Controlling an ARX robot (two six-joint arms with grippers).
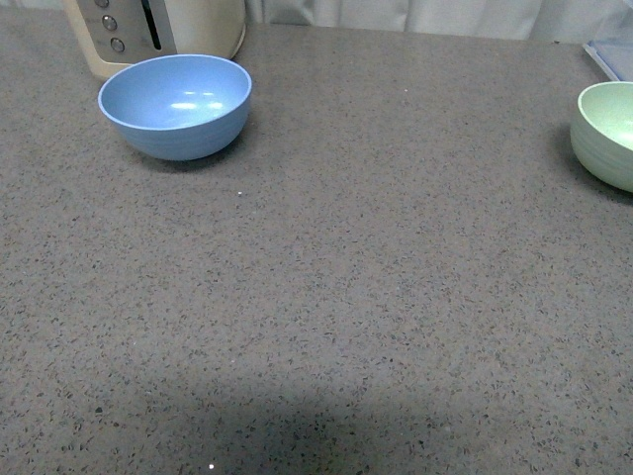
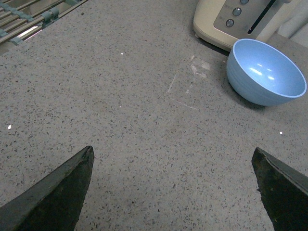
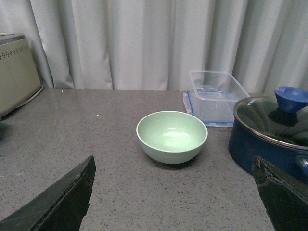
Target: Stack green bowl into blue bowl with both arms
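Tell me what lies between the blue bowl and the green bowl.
Nothing. In the front view the stretch of speckled grey countertop between the blue bowl and the green bowl is bare.

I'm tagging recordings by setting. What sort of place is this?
Probably a kitchen counter, perhaps staged: a speckled grey countertop carries a cream toaster, a dark blue lidded pot and a clear plastic food container, with a pale curtain behind.

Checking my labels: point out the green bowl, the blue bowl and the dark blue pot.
green bowl (image 3: 172, 137), right wrist view, on its inner floor.
blue bowl (image 1: 178, 99), front view, on its inner floor.
dark blue pot (image 3: 243, 144), right wrist view, on its side wall.
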